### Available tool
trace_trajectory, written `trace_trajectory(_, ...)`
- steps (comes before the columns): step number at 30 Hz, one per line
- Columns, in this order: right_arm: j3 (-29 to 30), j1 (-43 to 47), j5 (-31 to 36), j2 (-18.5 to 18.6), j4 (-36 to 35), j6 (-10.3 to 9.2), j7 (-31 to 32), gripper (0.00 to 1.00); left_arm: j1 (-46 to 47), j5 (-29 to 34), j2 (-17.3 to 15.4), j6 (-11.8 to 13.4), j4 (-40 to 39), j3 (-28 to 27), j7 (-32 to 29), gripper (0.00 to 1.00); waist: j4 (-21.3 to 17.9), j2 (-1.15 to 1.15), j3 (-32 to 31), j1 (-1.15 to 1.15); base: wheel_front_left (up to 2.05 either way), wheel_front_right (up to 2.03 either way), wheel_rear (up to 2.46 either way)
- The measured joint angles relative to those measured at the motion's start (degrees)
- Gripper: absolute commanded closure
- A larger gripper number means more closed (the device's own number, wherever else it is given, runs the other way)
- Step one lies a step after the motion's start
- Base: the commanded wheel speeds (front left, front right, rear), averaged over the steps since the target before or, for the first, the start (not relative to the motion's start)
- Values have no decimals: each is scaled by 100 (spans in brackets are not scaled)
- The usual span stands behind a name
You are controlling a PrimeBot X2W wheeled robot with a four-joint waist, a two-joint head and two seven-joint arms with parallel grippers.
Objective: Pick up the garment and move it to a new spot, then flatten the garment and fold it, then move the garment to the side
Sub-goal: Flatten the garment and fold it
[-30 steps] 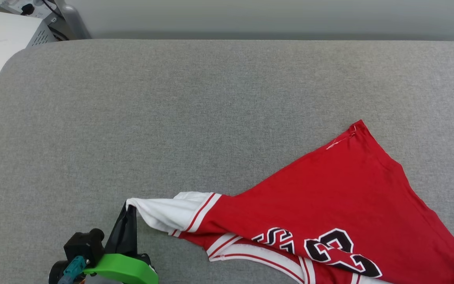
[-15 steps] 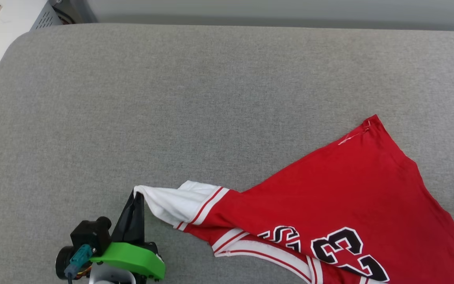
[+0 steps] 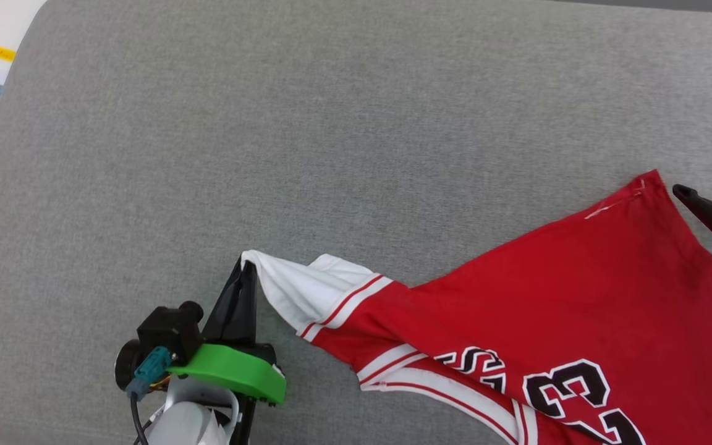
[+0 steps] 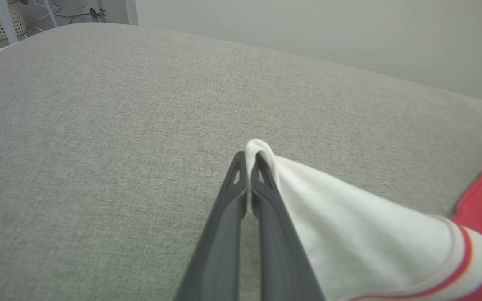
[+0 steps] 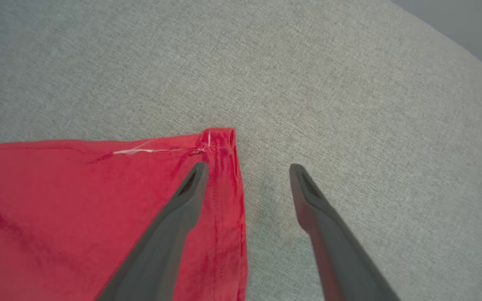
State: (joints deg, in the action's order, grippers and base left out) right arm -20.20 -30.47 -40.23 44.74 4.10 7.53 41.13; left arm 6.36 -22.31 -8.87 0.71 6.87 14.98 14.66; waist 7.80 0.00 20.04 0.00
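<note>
Red Bulls jersey (image 3: 578, 290) stays clamped by its white sleeve in the left gripper (image 4: 247, 158); the right gripper (image 5: 249, 168), newly arrived, straddles the hem corner, wide open.

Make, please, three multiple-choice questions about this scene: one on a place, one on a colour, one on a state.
1. Where does the left gripper grip the jersey?
A. the collar
B. the tip of the white sleeve
C. the bottom edge

2. What colour is the number "23" on the jersey?
A. black, outlined in white
B. yellow
C. blue

3. How is the right gripper?
A. shut on the hem
B. shut on nothing
C. open

Answers:
1 B: the left wrist view shows white sleeve cloth pinched between the shut fingers.
2 A: the head view shows black digits with white edges.
3 C: its fingers stand apart, one over the red hem corner, one over the grey cushion.
</note>
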Motion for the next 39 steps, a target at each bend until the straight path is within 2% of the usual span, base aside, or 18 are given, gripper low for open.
trace_trajectory(8, -954, -720, -22, -292, 1080, 0, -129, 0, 109, 119, 175, -81, 21, 32, 0, 100, 267, 0, 278, 0, 0, 0, 0)
trace_trajectory(14, -1354, -950, -80, -285, 1715, 0, -331, 0, 124, 192, 242, -146, 71, 16, 0, 100, 412, 0, 390, 0, 0, 0, 0)
trace_trajectory(15, -1392, -978, -129, -280, 1756, -1, -342, 58, 124, 200, 259, -148, 82, 5, 0, 100, 426, 0, 390, 0, 0, 0, 0)
trace_trajectory(16, -1424, -995, -180, -278, 1792, -1, -423, 88, 124, 213, 275, -149, 96, -9, 0, 100, 428, 0, 383, 0, 0, 0, 0)
trace_trajectory(17, -1460, -996, -242, -269, 1820, -1, -495, 100, 124, 219, 283, -149, 103, -18, 0, 100, 426, 0, 373, 0, 0, 0, 0)
trace_trajectory(27, -1650, -904, -799, -301, 1909, 0, -1859, 100, 88, 316, 286, -200, 132, -113, 0, 100, 272, 0, -37, 0, 0, 0, 0)
trace_trajectory(33, -1524, -661, -792, -176, 1582, 0, -2689, 100, 44, 371, 156, -200, 11, -158, 0, 100, 121, 0, -428, 0, 0, 0, 0)
trace_trajectory(39, -1193, -335, -787, -51, 1133, 0, -3198, 100, 81, 454, -46, -221, -235, -201, -10, 100, -67, 0, -776, 0, 0, 0, 0)
